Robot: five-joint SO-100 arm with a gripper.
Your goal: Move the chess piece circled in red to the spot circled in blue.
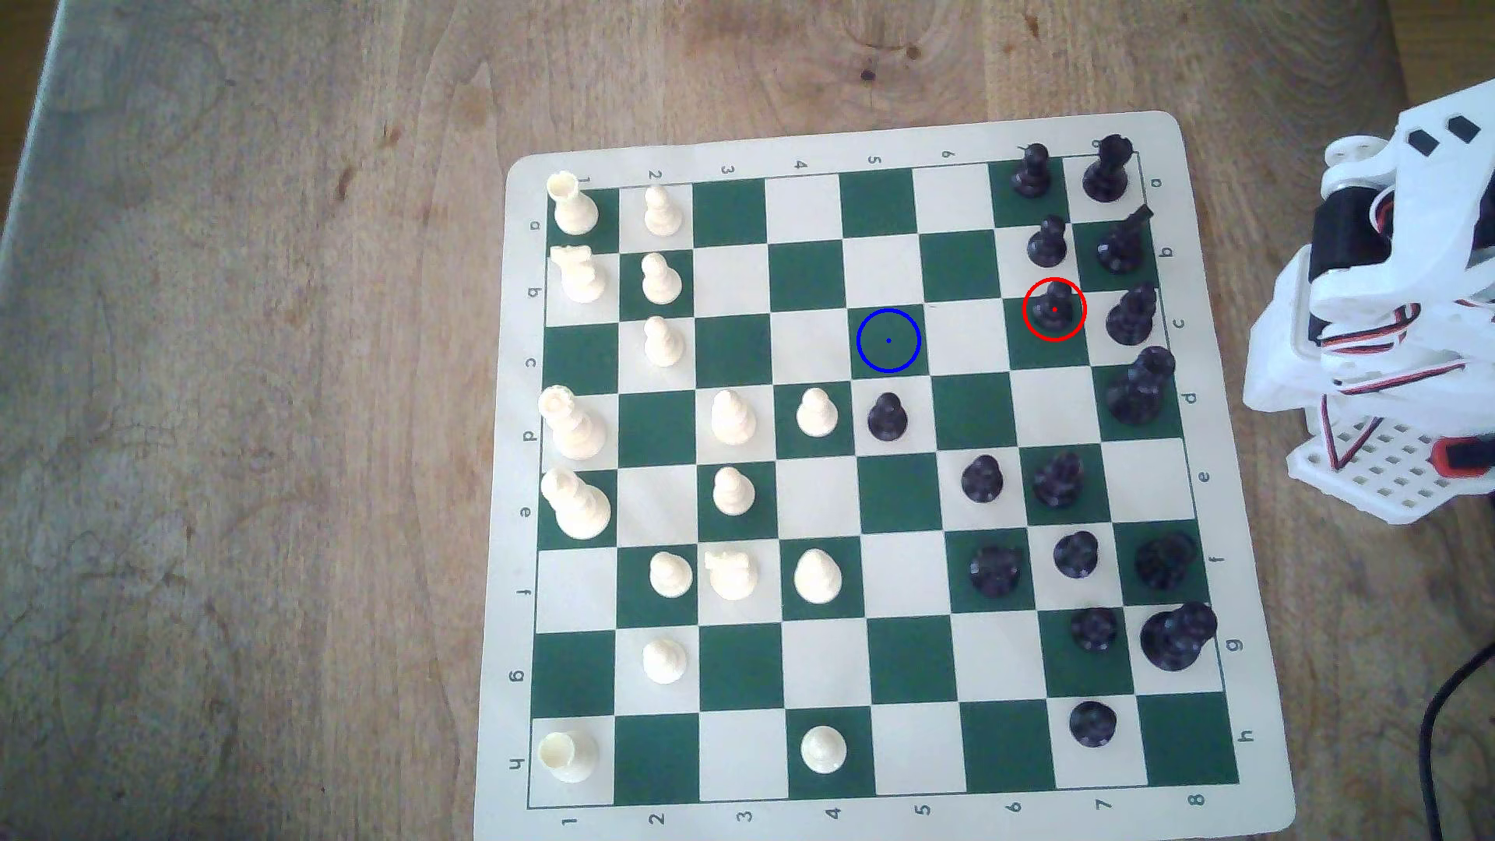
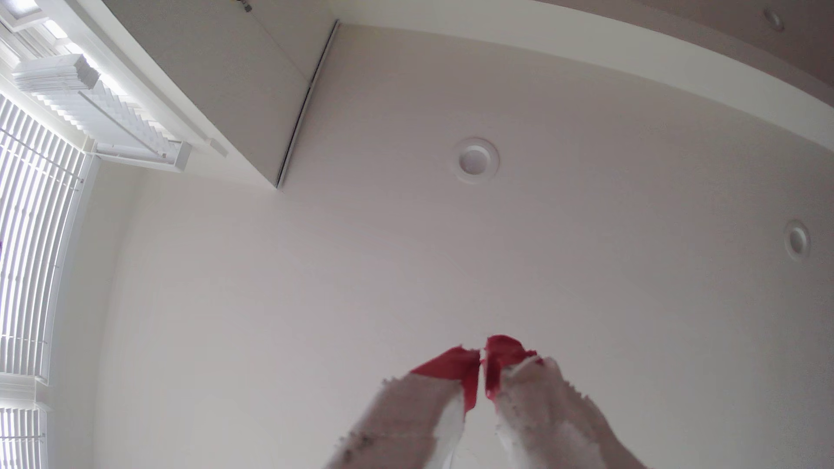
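A red ring marks a small black pawn, the chess piece [image 1: 1054,306], standing on a dark green square near the board's right side in the exterior view. The spot [image 1: 888,340], a dark green square with a blue ring and dot, lies two squares to its left and is bare. The white arm [image 1: 1391,323] is folded up off the board's right edge, well away from the piece. In the wrist view the gripper [image 2: 482,354] points up at the ceiling, its red-tipped white fingers [image 2: 456,365] pressed together with nothing between them.
The green and cream chess board [image 1: 878,210] lies on a wooden table. Black pawns [image 1: 1046,241] and taller black pieces [image 1: 1131,314] crowd around the ringed pawn. Another black pawn [image 1: 887,416] stands one square below the spot. Cream-white pieces [image 1: 663,340] fill the left side. A black cable [image 1: 1448,712] runs at lower right.
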